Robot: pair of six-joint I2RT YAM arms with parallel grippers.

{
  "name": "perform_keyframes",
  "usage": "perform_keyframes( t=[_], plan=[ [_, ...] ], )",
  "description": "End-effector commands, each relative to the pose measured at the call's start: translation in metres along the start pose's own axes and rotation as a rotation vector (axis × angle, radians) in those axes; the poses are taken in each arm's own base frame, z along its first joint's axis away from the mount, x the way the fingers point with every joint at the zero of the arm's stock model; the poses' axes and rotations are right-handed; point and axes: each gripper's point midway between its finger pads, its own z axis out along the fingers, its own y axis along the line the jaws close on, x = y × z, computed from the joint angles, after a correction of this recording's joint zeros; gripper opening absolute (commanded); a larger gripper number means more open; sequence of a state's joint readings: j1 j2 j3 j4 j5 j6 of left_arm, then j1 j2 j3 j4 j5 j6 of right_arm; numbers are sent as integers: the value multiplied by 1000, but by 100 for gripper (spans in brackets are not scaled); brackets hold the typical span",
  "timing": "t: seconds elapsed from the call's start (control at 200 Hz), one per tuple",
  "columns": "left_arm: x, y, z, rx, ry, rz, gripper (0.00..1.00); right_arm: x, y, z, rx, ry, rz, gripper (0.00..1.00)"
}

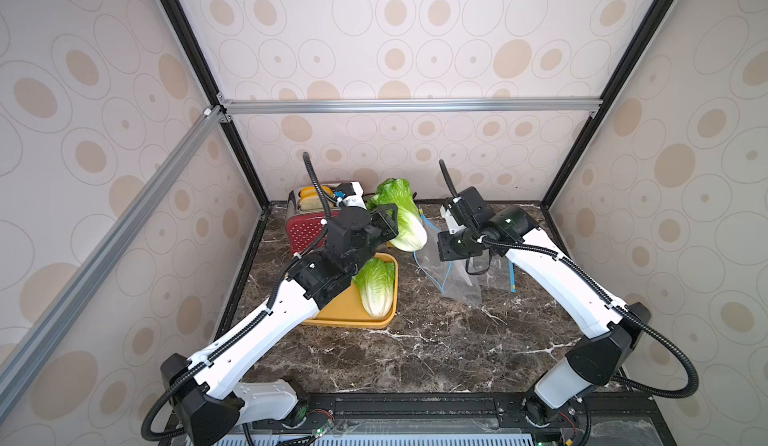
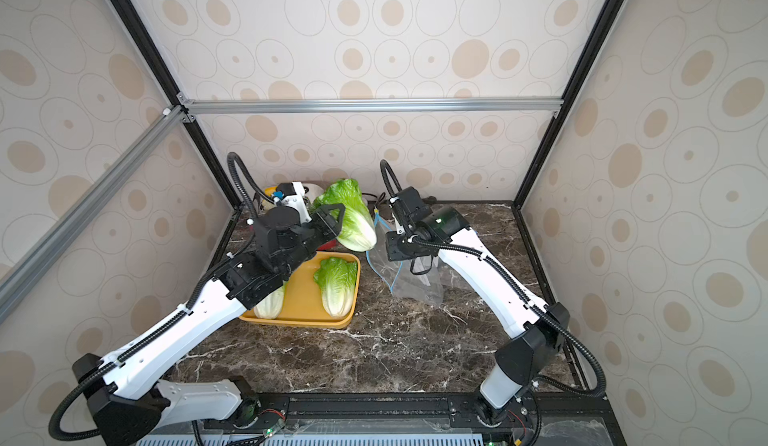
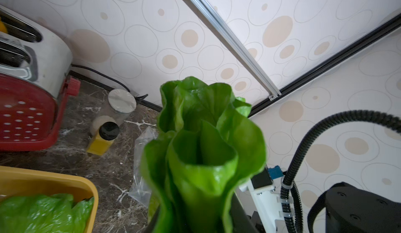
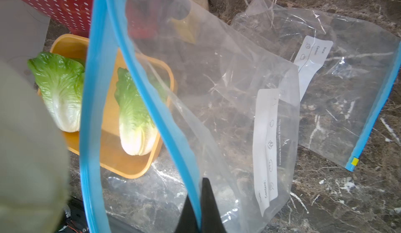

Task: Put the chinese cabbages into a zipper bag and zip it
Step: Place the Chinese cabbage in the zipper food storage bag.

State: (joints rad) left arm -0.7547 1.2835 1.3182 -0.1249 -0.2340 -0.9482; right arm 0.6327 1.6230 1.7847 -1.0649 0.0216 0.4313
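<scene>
Clear zipper bag [image 4: 217, 90] hanging open from right gripper [image 4: 198, 201] pinched tight on its blue rim, yellow tray [image 2: 299, 323] holding two chinese cabbages [image 4: 134, 112] [image 4: 60, 90], third chinese cabbage [image 1: 405, 211] raised, clamped in left gripper [image 1: 394, 224], just beside the bag's mouth

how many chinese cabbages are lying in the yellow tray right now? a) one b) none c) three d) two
d: one cabbage and a second cabbage lie in the yellow tray; the third cabbage hangs in the left gripper, beside the zipper bag held by the right gripper.
</scene>
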Motion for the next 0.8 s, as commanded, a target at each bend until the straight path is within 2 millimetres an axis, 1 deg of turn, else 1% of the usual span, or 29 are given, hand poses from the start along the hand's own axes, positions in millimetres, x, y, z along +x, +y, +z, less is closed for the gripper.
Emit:
perform_keyframes(
  t=[0.0,0.03,0.06,0.185,0.31,0.345,0.451,0.496,0.566,0.646,0.711,0.761,0.796],
  plan=[
    [-21,-36,1,87,-106,-49,28,-9,7,0,-27,-7,33,0],
    [-18,-41,3,97,-112,-30,28,-10,7,-1,-30,-9,35,0],
    [-17,-41,3,79,-123,1,28,-11,8,-2,-31,-14,38,0],
    [-3,-26,10,15,-135,60,26,-19,7,-11,-42,-51,51,0],
    [-2,-11,6,-47,-154,128,26,-22,4,-20,-52,-66,84,0],
    [-2,-8,5,-62,-158,143,26,-23,5,-23,-72,-78,100,0],
    [6,-5,6,-83,-152,193,26,-30,17,-34,-164,-116,133,0],
    [10,-6,8,-83,-151,216,26,-32,24,-37,-201,-117,140,0],
    [17,-15,13,-32,-131,224,26,-36,33,-40,-244,-119,145,0],
    [24,-28,18,15,-89,225,28,-41,32,-40,-234,-132,149,0],
    [31,-40,20,33,-67,259,30,-44,32,-39,-234,-140,150,0],
    [36,-46,21,29,-54,290,32,-47,33,-40,-239,-151,151,0],
    [39,-46,22,20,-41,310,34,-50,32,-41,-239,-159,157,0]
  ],
)
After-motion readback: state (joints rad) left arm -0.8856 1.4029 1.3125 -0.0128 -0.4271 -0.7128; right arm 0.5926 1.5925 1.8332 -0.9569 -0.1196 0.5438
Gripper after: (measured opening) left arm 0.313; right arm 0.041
